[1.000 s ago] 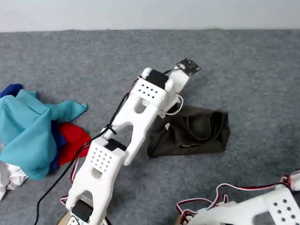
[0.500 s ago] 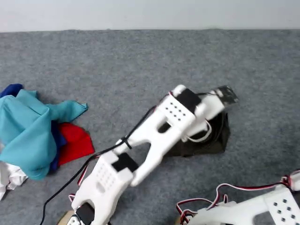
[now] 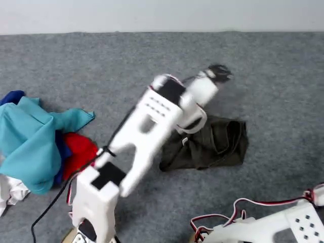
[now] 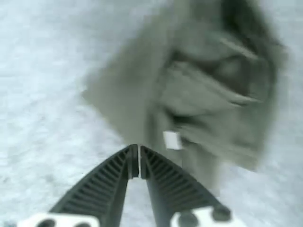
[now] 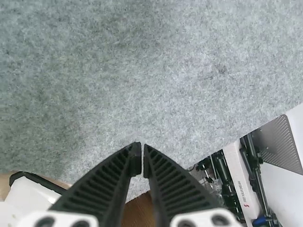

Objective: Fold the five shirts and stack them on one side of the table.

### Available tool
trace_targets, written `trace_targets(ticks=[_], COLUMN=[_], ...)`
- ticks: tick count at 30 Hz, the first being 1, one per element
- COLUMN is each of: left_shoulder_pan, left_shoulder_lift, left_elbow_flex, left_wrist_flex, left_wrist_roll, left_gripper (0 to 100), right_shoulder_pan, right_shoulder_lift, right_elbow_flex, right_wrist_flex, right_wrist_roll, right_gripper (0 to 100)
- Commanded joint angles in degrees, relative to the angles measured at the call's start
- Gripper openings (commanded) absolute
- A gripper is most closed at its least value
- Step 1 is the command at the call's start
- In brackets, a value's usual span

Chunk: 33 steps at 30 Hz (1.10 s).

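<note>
A crumpled dark olive cloth shirt [image 3: 215, 144] lies mid-bench on the grey carpeted bench [image 3: 101, 61], partly under the white left arm [image 3: 152, 114]. A loose heap of teal, red, blue and white shirts [image 3: 35, 144] sits well apart at the bench's left edge. From the left wrist, the left tool [image 4: 135, 161] is clenched on nothing, its tips just short of the olive shirt's small white tag [image 4: 172, 140]. From the right wrist, the right tool [image 5: 142, 158] is clenched and empty above bare bench.
</note>
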Motion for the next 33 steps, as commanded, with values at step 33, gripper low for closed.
trace_targets(ticks=[33], left_shoulder_pan=[14.7], left_shoulder_lift=[-0.4], left_elbow_flex=[6.9], left_wrist_flex=[6.7], left_wrist_roll=[-5.9], left_gripper=[1], right_shoulder_pan=[0.1], right_shoulder_lift=[-0.8], right_elbow_flex=[-2.2], right_wrist_flex=[0.4], right_wrist_roll=[0.5], right_gripper=[0.9])
